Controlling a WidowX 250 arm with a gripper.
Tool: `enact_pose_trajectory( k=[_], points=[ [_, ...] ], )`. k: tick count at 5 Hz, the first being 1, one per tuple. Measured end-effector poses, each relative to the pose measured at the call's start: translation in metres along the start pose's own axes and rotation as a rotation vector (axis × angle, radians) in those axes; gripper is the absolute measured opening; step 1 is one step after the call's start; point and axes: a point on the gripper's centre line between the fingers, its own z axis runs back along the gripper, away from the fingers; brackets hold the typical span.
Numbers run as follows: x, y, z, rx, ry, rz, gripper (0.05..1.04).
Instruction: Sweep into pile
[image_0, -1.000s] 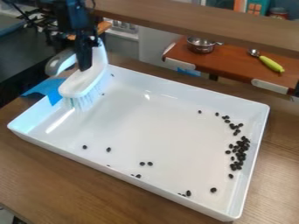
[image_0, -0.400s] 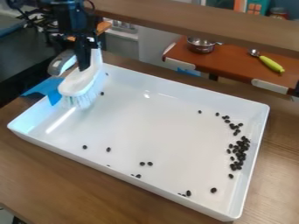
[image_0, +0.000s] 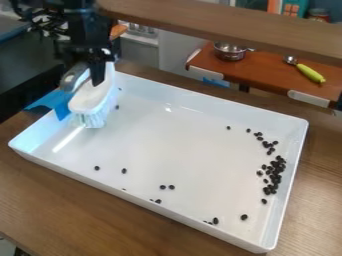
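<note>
Your jaws are clamped on the brush (image_0: 92, 99), at the left end of the tray (image_0: 174, 147). Looks mid-sweep: bean cluster (image_0: 275, 175) right, strays (image_0: 124, 171) nearside. Next, get behind strays, push right.

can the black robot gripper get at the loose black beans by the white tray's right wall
Probably yes, with the white brush it holds: the tray floor between brush and black beans looks mostly open.
</note>
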Motion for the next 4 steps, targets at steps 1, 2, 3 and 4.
enact_pose_trajectory(
  k=[1,2,3,4],
  points=[
    [0.006,0.002,0.006,0.013,-0.026,0.01,0.489],
    [0.01,0.006,-0.005,0.027,-0.002,0.02,0.489],
    [0.016,0.008,-0.001,0.049,-0.018,0.024,0.489],
    [0.018,0.009,-0.012,0.059,0.013,0.018,0.489]
  ],
)
